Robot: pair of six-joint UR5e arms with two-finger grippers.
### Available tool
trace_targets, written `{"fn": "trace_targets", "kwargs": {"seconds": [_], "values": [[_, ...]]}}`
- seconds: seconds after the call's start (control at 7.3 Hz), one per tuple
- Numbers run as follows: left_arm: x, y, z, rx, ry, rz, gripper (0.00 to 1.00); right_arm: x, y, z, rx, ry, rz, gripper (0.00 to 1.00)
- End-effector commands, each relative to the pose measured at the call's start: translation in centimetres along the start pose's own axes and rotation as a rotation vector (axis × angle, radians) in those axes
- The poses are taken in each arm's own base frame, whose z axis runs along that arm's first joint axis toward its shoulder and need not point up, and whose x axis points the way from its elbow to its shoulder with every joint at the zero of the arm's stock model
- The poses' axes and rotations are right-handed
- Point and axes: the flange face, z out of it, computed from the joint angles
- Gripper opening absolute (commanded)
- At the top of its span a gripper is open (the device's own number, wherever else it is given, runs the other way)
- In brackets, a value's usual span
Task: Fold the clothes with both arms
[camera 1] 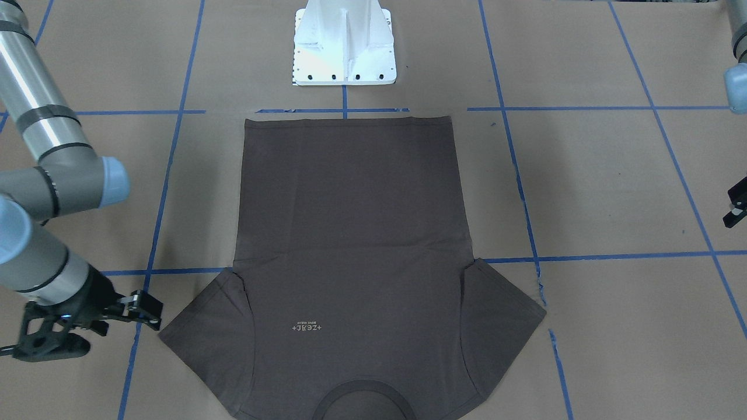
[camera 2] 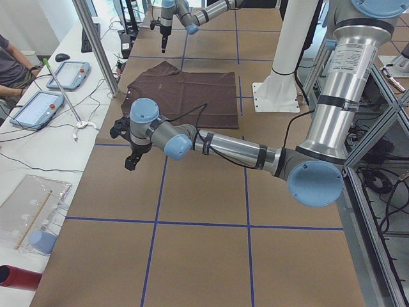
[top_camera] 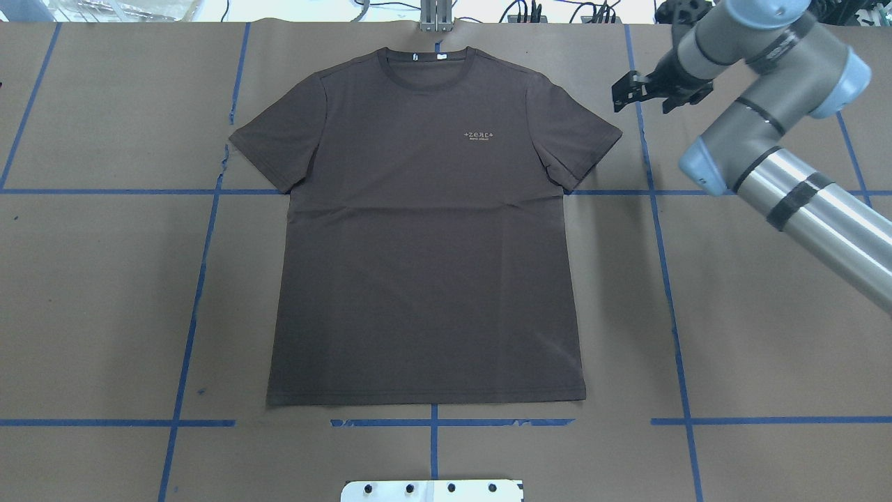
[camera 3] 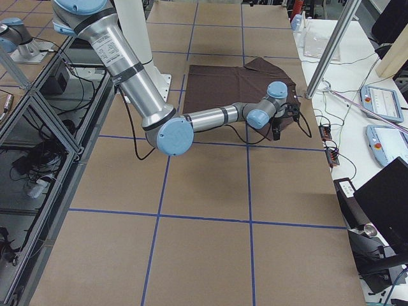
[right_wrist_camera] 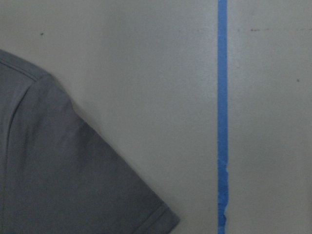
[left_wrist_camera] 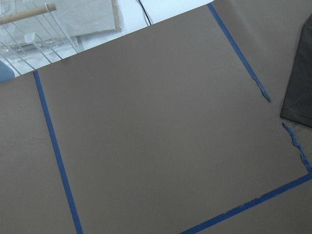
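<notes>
The T-shirt (top_camera: 425, 244) lies flat and face up in the middle of the overhead view on the brown table (top_camera: 732, 314), with its collar (top_camera: 428, 73) at top centre. My right gripper (top_camera: 631, 90) hovers at the upper right, near the sleeve (top_camera: 578, 143) but apart from it, fingers spread and empty. My left gripper (camera 1: 735, 205) is cropped at the front-facing view's right edge, so I cannot tell how its fingers stand.
</notes>
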Motion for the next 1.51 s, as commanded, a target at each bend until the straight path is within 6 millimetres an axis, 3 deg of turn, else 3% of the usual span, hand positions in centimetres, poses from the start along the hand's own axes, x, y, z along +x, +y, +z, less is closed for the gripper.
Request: {"fn": "trace_targets", "kwargs": {"seconds": [0.0,0.68,0.82,1.1,1.23,1.37], "values": [[0.2,-0.2,0.0,0.007,0.005,-0.003,1.00,-2.6,0.5,3.3,-0.003,0.035,-0.004,1.00],[0.1,-0.1,-0.1,0.007,0.006,-0.004,1.00,-1.4,1.7,6.2,-0.029,0.086,-0.001,0.93],[0.2,-0.1,-0.1,0.007,0.006,-0.002,1.00,-1.3,1.7,6.4,-0.032,0.089,0.001,0.81],[0.2,-0.2,-0.2,0.010,0.006,0.000,1.00,-1.4,1.6,6.4,-0.032,0.089,0.001,0.26],[0.2,-0.2,-0.2,0.008,0.006,-0.003,1.00,-1.7,1.5,6.3,-0.031,0.086,-0.005,0.08],[0.2,-0.2,-0.2,0.009,0.004,-0.003,1.00,-2.1,1.3,6.2,-0.031,0.083,-0.018,0.00]]}}
